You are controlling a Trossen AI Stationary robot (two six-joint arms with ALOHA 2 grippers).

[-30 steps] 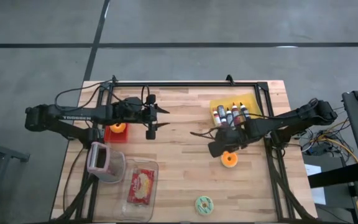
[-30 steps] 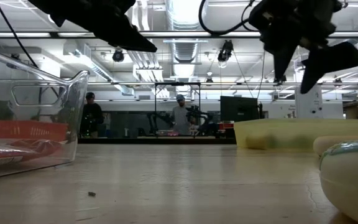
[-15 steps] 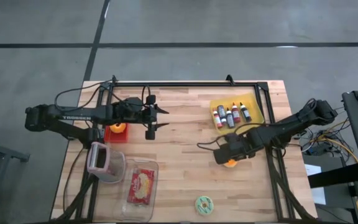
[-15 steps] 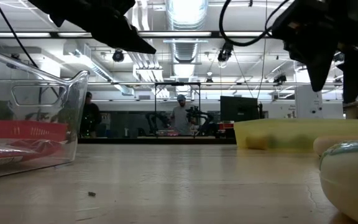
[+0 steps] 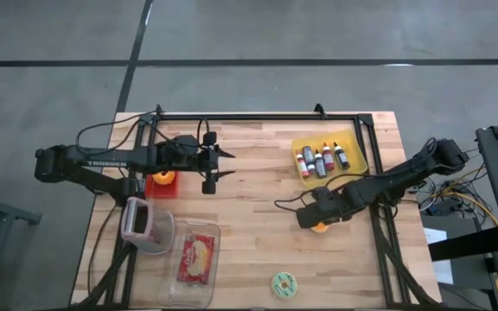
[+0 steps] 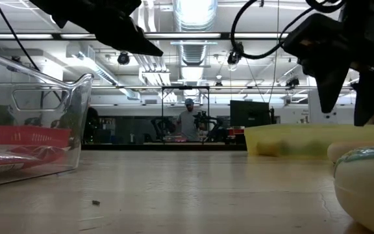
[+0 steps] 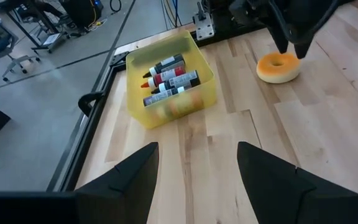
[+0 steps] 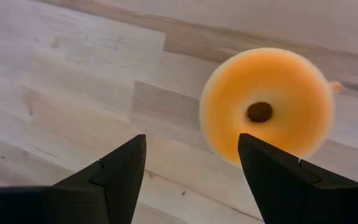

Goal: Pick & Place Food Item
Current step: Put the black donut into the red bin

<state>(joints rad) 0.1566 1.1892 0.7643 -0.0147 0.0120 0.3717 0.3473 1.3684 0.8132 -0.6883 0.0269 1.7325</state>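
An orange donut point(image 8: 266, 106) lies flat on the wooden table point(image 5: 258, 199), right of centre. My right gripper point(image 8: 191, 180) hangs open just above it, pointing steeply down, and touches nothing. In the high view this gripper point(image 5: 316, 214) covers most of the donut point(image 5: 321, 228). The left wrist view shows the donut point(image 7: 278, 67) under the right arm's fingers. My left gripper point(image 5: 223, 164) waits open in the air over the table's far left part, pointing toward the right edge.
A yellow bin point(image 5: 327, 155) of small bottles stands at the far right. A green donut point(image 5: 283, 283) lies near the front edge. A clear container point(image 5: 195, 259) holding a red packet, a pink-rimmed cup point(image 5: 141, 223) and a red tray point(image 5: 162, 181) sit at the left.
My right gripper has moved toward the table's near edge and sunk, rolling its wrist, so that it now hangs over the orange donut and hides most of it from above. The donut has stayed where it was.
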